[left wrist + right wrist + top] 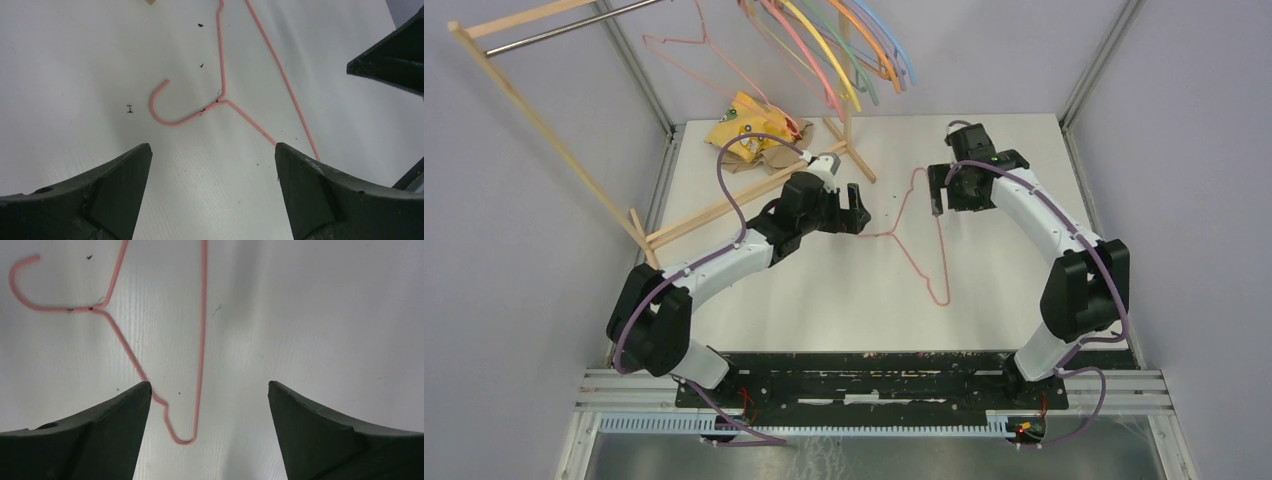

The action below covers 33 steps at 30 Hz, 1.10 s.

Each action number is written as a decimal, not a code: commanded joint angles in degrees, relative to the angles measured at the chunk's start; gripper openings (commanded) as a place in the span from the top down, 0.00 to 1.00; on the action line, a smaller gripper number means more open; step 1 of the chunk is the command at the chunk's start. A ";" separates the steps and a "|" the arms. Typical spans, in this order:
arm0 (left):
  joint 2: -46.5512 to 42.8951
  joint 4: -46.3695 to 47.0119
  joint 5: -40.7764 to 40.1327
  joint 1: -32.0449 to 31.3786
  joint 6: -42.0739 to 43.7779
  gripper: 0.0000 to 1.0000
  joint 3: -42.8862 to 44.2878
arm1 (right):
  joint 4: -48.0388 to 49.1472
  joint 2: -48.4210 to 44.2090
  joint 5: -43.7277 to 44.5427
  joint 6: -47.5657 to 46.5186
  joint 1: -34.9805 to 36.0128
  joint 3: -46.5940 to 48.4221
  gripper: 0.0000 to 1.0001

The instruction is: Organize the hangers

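1. Two tools hang low over the white tabletop (75, 60), both spread wide and holding nothing: the left tool (211, 147) and the right tool (209, 385), facing each other.
2. Just ahead of the left tool's fingertips, the thin pink wire hanger (218, 102) lies flat on the tabletop. Its small hook is the part nearest this tool, with the open end curling away. One shoulder wire slants back to the tip of one finger and goes out of sight there.
3. Under the right tool lies a shoulder corner of the same hanger. The bend shows between the fingers, closer to one of them. The wire does not touch that fingertip.
4. The hanger's long bar runs crosswise to the line joining the two tools, and the hook points at the left tool.
5. My judgement is that the right tool is nearer to the wire, though it is still well above the table. The left tool is better lined up for the hook.
6. Farther out, beyond the left tool, the coloured hangers (854, 60) hang on the wooden rack (574, 159).
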 commanded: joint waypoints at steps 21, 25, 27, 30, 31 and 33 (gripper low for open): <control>-4.28 -2.03 -4.12 0.29 -1.53 0.05 -2.58 | 3.40 21.73 -7.16 -8.31 14.17 7.86 0.31; -6.09 -1.91 -5.01 0.29 -1.96 0.05 -3.86 | 3.14 23.55 -5.99 -8.18 14.16 7.56 0.35; -7.00 -1.79 -5.36 0.31 -2.56 0.05 -4.50 | 3.45 24.19 -5.98 -7.83 14.23 6.75 0.38; -8.18 -1.64 -5.57 0.29 -3.29 0.06 -5.36 | 4.02 25.08 -6.02 -7.33 14.18 5.66 0.44; -8.49 -1.67 -5.72 0.29 -3.42 0.06 -5.58 | 4.02 25.36 -6.15 -7.22 14.18 5.54 0.45; -9.11 -1.90 -6.11 0.29 -3.53 0.06 -6.01 | 3.95 25.68 -5.96 -6.94 14.20 5.17 0.47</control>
